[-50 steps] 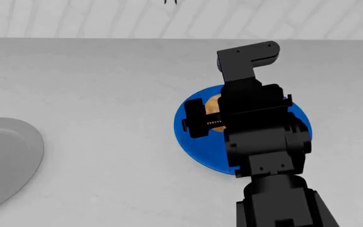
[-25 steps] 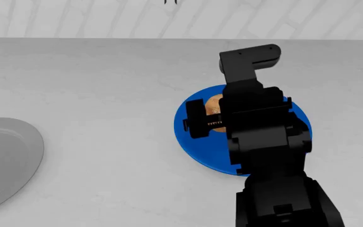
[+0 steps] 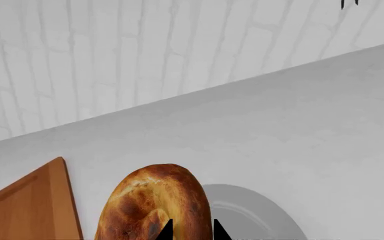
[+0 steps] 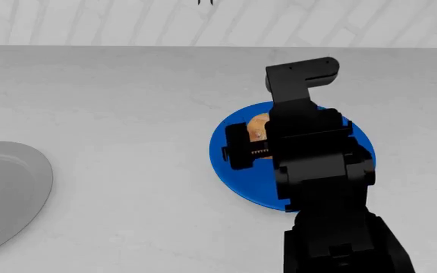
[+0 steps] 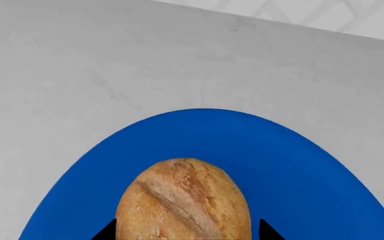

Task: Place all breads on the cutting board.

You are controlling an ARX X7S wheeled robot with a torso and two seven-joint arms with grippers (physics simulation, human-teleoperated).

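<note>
Neither roll is on the medium-brown wooden cutting board [image 3: 28, 210] yet, so both placements are left. The pale golden-tan crusty roll [image 5: 184, 200] sits on the round blue plate [image 5: 299, 165], the right gripper [image 5: 186, 231] poised over it, black arm bent down from above, its jaws spread either side, not clamped. The left gripper [image 3: 190, 231] seems to hold the dark glossy browned roll [image 3: 153, 202] above the round grey plate [image 3: 259, 212], beside the board; grip unclear.

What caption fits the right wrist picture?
Open right gripper straddling a pale roll on the blue plate.
</note>
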